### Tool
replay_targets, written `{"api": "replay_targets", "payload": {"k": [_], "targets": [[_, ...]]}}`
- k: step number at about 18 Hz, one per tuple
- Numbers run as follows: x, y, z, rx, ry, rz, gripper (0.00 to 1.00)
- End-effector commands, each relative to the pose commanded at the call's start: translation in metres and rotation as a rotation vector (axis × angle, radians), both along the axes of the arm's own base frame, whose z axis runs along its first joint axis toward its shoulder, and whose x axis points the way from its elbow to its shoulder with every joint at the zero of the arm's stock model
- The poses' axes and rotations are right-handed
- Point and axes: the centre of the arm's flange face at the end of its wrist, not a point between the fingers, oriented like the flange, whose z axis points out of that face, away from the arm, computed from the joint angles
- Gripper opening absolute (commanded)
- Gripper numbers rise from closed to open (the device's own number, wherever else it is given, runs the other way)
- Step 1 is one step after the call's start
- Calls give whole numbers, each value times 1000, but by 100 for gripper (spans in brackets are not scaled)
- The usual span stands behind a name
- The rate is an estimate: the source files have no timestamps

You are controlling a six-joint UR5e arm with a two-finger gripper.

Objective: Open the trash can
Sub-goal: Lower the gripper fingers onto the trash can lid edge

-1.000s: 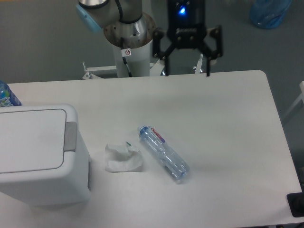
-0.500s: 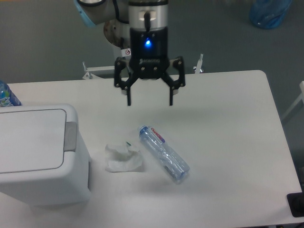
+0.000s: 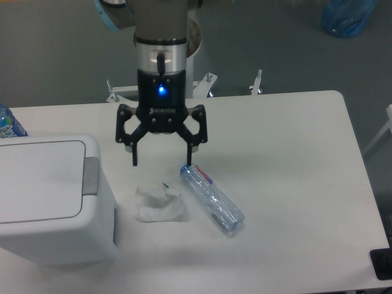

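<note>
Camera view: the gripper point(image 3: 162, 164) hangs spread wide, right of the trash can point(image 3: 52, 199); I'd bring one fingertip squarely onto its grey tab point(image 3: 91, 176) and press down.

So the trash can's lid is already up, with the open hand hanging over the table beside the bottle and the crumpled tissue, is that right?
Not quite: the trash can is not open. The camera view shows its flat lid down and closed. The rest holds: the open hand hangs over the table beside the bottle and the crumpled tissue.
</note>
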Motion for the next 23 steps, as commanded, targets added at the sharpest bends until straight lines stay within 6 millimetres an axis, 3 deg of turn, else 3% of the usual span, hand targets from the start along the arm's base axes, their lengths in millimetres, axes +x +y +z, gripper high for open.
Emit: {"api": "replay_targets", "payload": {"k": [11, 23], "targets": [[25, 21, -15, -20, -18, -54, 100], [30, 25, -22, -29, -25, -66, 100]]}}
